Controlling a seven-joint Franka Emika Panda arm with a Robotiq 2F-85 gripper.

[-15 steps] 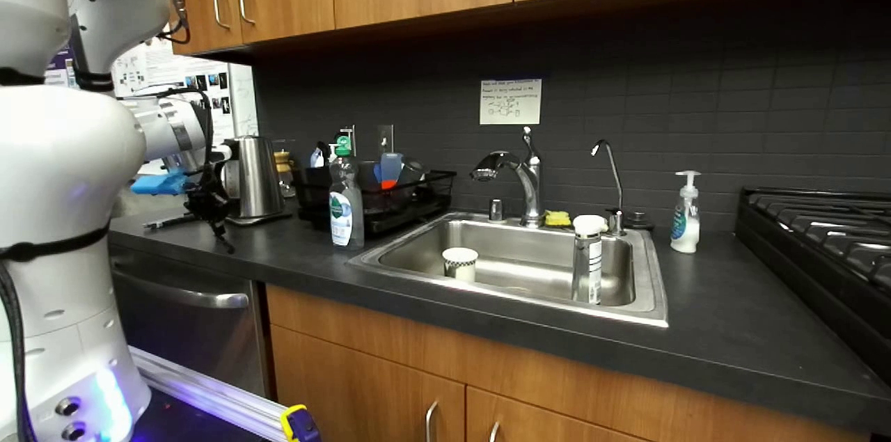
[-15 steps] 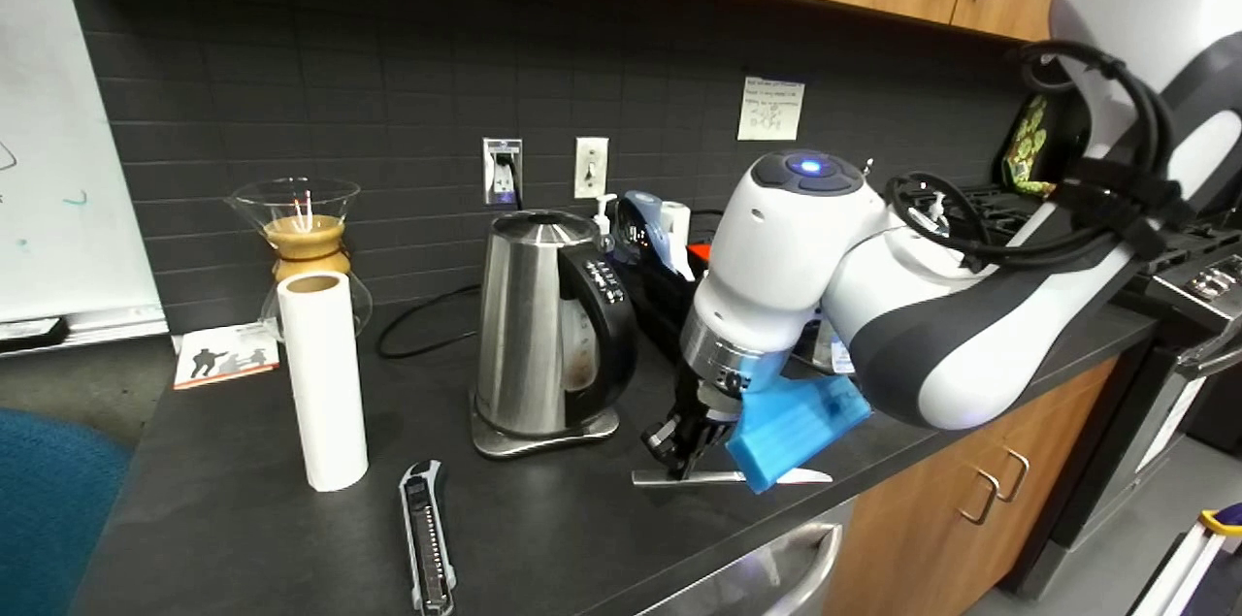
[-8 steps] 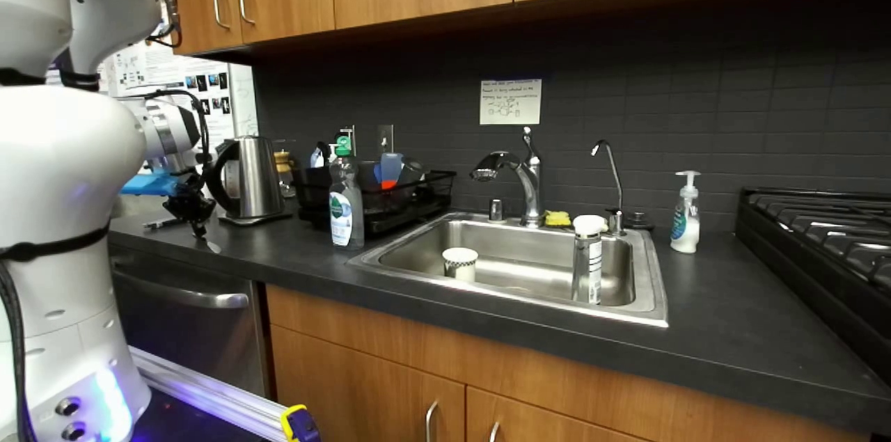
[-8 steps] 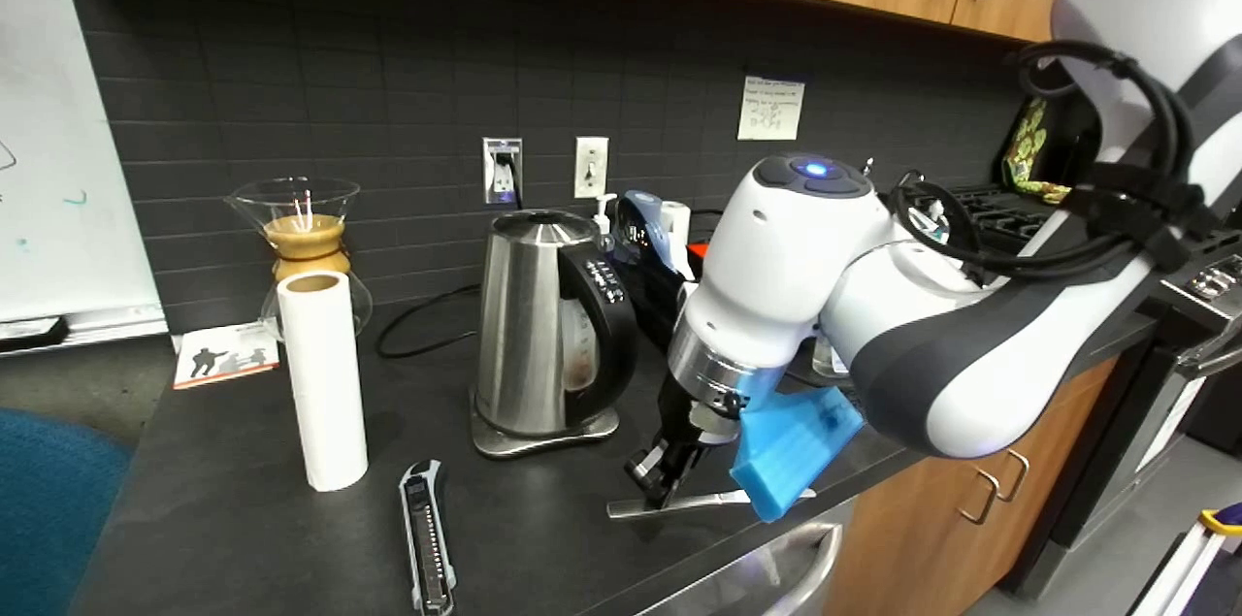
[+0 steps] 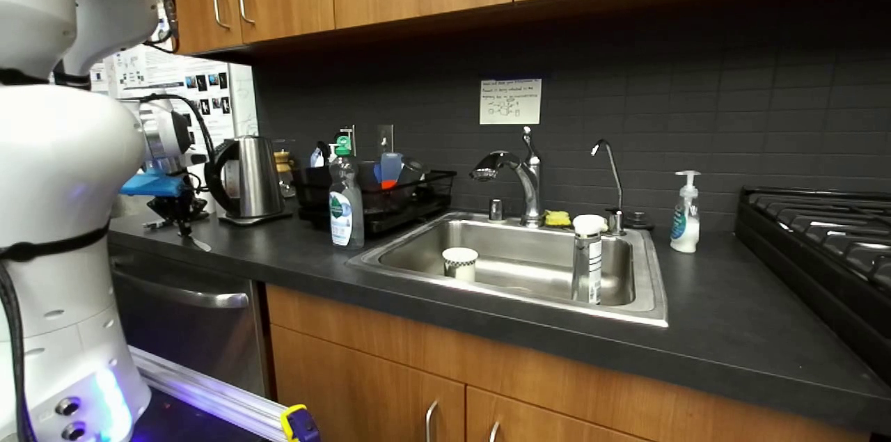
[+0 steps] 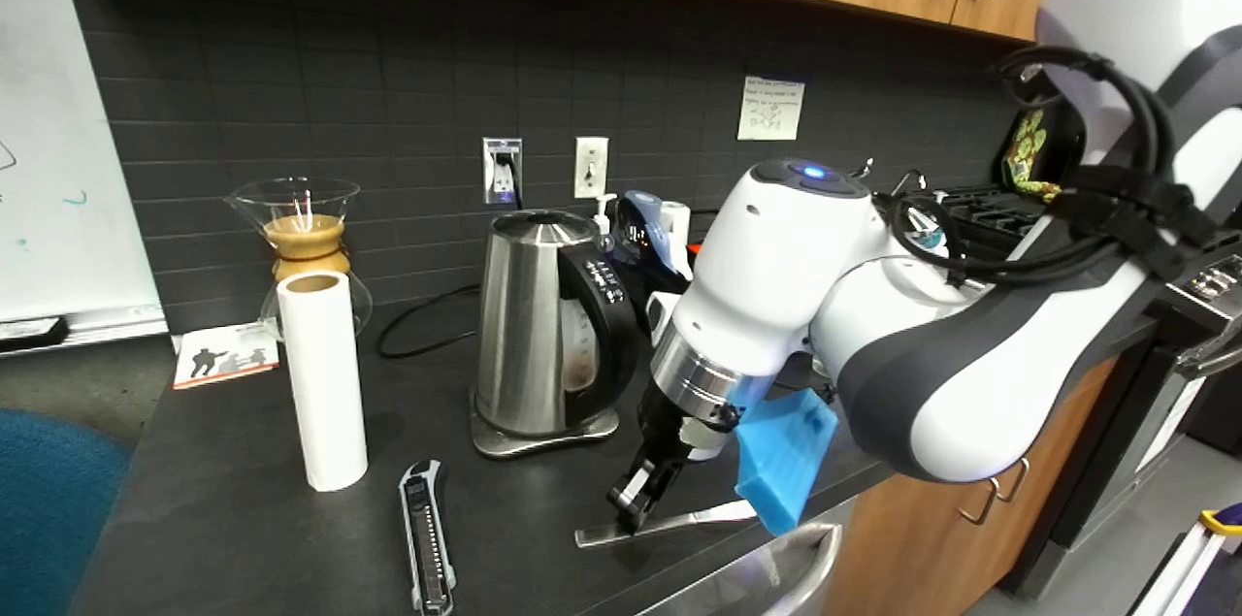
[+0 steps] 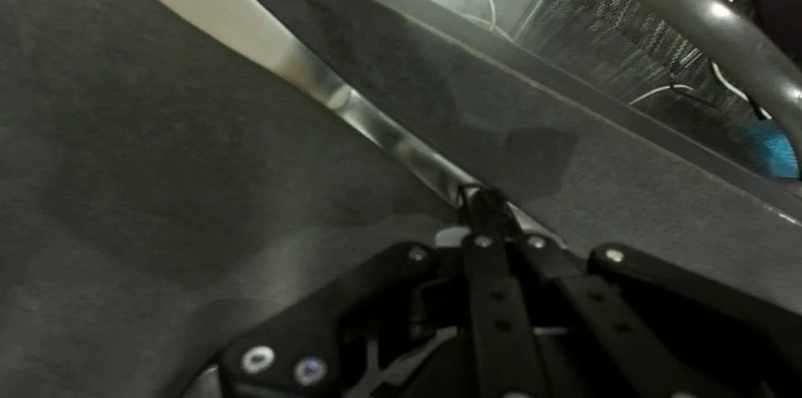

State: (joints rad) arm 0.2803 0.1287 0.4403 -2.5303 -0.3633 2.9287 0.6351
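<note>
1. The gripper [image 7: 481,200] is closed tight — the silver table knife [image 7: 319,79] is pinched by one end in its jaws.
2. The knife is low over the dark counter [image 6: 524,538], near its front edge (whether it touches the surface, I cannot tell).
3. A steel kettle [image 6: 524,335] stands near the gripper; a box cutter [image 6: 427,538] lies farther off.

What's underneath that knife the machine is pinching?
In the wrist view, dark countertop shows on both sides of the knife. What lies directly beneath is covered by the knife itself, and the gripper hides some of the handle.
</note>
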